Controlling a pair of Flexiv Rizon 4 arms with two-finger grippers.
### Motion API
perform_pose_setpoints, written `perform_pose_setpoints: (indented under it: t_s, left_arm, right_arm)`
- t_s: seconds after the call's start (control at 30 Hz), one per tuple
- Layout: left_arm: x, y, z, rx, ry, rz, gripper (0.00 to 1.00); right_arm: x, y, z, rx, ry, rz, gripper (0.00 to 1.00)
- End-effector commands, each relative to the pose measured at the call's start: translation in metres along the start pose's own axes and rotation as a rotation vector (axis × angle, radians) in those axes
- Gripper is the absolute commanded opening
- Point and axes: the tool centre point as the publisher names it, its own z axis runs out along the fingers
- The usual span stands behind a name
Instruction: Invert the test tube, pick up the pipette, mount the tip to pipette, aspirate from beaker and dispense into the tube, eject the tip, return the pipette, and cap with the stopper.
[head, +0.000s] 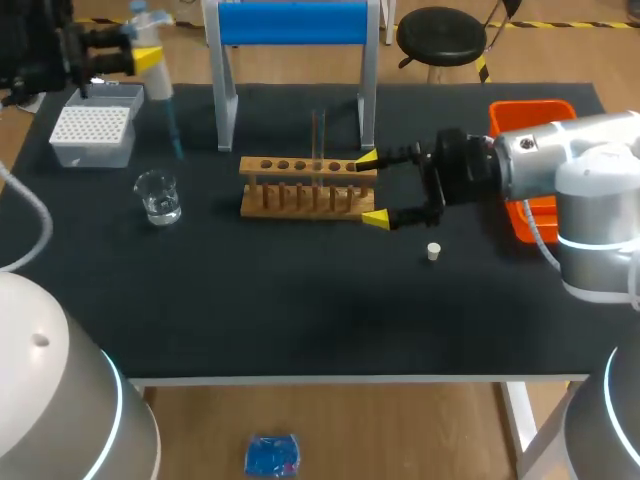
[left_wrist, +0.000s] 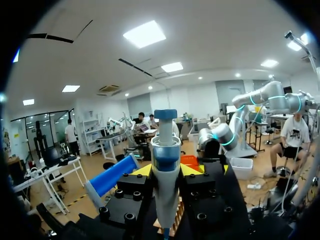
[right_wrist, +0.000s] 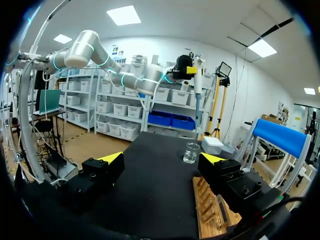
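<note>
The left hand (head: 140, 55) is pressed onto the pipette (head: 152, 62), held upright above the far left corner of the worktop (head: 300, 300). The pipette's slim lower end points down just right of the tip box (head: 92, 132). The left wrist view shows this hand (left_wrist: 166, 172) with a yellow fingertip on each side of the pipette's (left_wrist: 165, 165) white and blue body.

The right hand (head: 372, 190) is spread wide and holds nothing. Its tips stand at the right end of the wooden rack (head: 305, 186), one far and one near; I cannot tell whether they touch it. The test tube (head: 318, 138) stands upright in the rack, just left of this hand.

The stopper (head: 433, 251) lies alone nearer than the right hand, well apart from the near edge. The orange bin (head: 535, 118) sits at the right edge beside the right arm. The beaker (head: 158, 197) stands left of the rack, well apart from it, and the blue stand (head: 290, 24) rises at the far edge.

From the right wrist, the spread hand (right_wrist: 162, 159) looks across dark worktop to the beaker (right_wrist: 191, 152) and tip box (right_wrist: 212, 145), with the rack (right_wrist: 210, 210) under one finger and the pipette (right_wrist: 198, 80) aloft beyond. Only the head view shows the stopper.
</note>
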Motion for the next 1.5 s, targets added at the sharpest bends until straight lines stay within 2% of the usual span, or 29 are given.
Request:
perform_pose_setpoints:
  t_s: [0.03, 0.3, 0.57, 0.97, 1.5]
  left_arm:
    - [-0.008, 0.016, -0.036, 0.004, 0.029, 0.012, 0.00]
    - [-0.025, 0.036, -0.043, 0.003, 0.056, -0.003, 0.00]
    - [-0.025, 0.052, -0.025, -0.018, 0.117, -0.033, 0.00]
    - [-0.026, 0.055, -0.025, -0.049, 0.105, -0.043, 0.00]
    - [-0.026, 0.055, -0.025, -0.049, 0.105, -0.043, 0.00]
  right_arm:
    - [0.000, 0.001, -0.001, 0.001, 0.000, -0.001, 1.00]
    - [0.000, 0.001, -0.001, 0.001, 0.000, -0.001, 1.00]
    - [0.000, 0.001, -0.001, 0.001, 0.000, -0.001, 1.00]
    - [0.000, 0.001, -0.001, 0.001, 0.000, -0.001, 1.00]
    - [0.000, 0.001, -0.001, 0.001, 0.000, -0.001, 1.00]
